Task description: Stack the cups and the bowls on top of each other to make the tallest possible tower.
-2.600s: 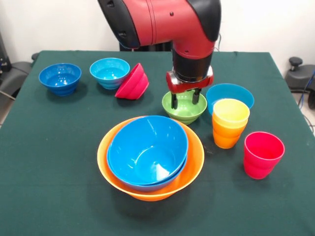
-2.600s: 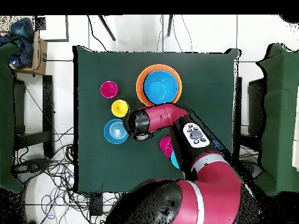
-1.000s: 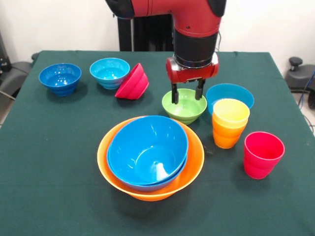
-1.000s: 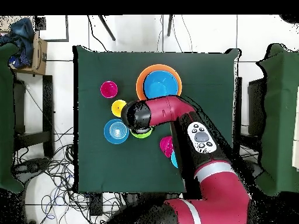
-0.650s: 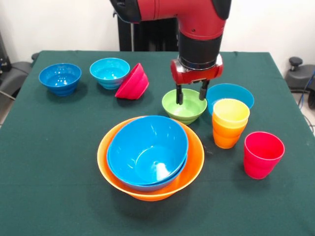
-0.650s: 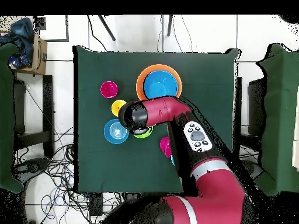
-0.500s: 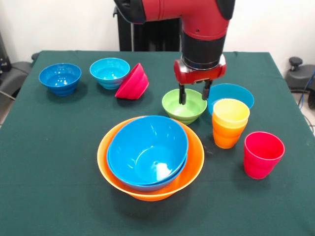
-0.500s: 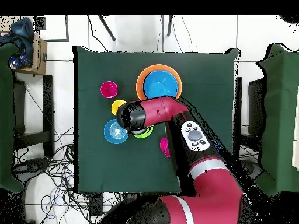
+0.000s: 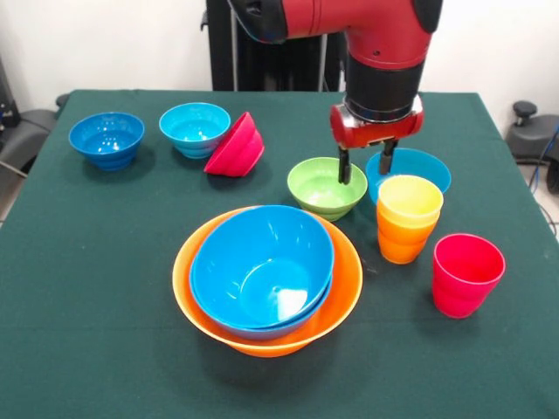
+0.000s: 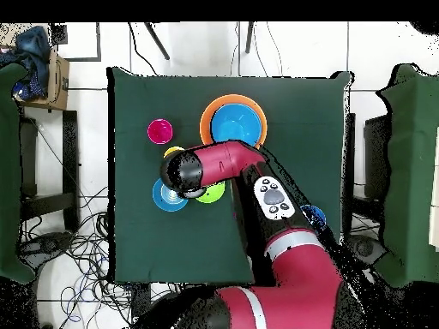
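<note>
Gripper (image 9: 364,165) shifted off green bowl (image 9: 325,185), fingers spread, empty, seven bowls, three cups

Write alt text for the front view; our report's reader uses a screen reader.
A red robot arm's open gripper hangs between a green bowl and a blue bowl. Nearer sit a blue bowl nested in an orange bowl, stacked yellow and orange cups, and a red cup.
</note>
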